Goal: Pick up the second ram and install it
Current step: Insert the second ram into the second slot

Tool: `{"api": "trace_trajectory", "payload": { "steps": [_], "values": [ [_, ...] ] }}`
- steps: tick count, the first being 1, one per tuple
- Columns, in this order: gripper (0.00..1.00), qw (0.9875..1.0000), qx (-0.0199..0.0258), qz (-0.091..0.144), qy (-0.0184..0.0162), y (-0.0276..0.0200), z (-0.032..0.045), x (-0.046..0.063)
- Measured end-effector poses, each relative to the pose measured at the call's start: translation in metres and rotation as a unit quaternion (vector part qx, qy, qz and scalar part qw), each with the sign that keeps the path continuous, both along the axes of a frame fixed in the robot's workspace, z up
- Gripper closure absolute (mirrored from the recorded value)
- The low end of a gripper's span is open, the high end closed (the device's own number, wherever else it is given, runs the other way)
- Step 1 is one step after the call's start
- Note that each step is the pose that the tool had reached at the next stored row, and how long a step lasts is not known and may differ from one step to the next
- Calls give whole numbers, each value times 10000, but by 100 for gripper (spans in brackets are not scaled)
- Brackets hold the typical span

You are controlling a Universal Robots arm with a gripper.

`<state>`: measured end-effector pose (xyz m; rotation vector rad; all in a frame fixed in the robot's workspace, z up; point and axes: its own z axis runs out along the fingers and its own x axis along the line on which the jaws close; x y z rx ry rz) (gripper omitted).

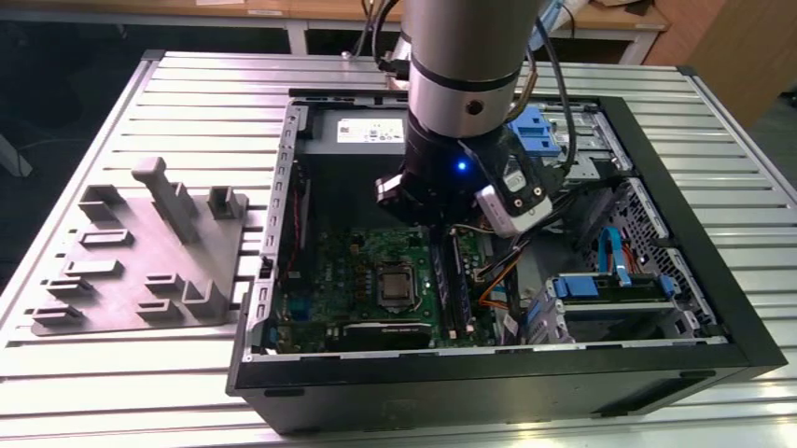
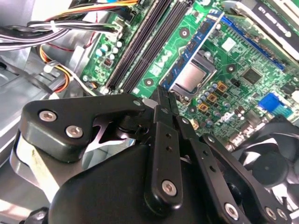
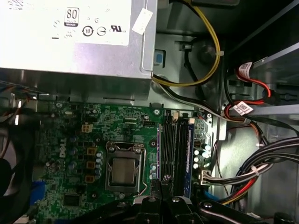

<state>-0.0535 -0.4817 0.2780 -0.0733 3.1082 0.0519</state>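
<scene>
Second wrist view: my claw [image 2: 163, 94], fingers together, grips the near end of the ram [image 2: 195, 46]. The ram is held on edge above the board, not yet in a slot. Its long axis runs straight away from my tips, parallel to the black slots [image 2: 140, 51]. Exterior view: case [image 1: 498, 373] on the bench [image 1: 187, 112].

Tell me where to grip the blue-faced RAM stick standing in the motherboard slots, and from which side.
Pinch the RAM stick across its two flat faces at the upper long edge, near mid-length, coming straight down from above. It stands on edge and is thin, with neighbouring slots close beside, so probably only that edge is free.
</scene>
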Motion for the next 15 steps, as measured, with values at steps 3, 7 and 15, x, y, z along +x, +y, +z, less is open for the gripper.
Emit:
{"api": "trace_trajectory", "payload": {
  "steps": [3, 7, 15],
  "values": [
    [89, 10000, 0, -58, 0, 0, -36, 2],
    [89, 9999, 0, -130, 0, 0, -92, 3],
    [89, 9998, -1, -177, 0, 0, -188, 29]
  ]
}}
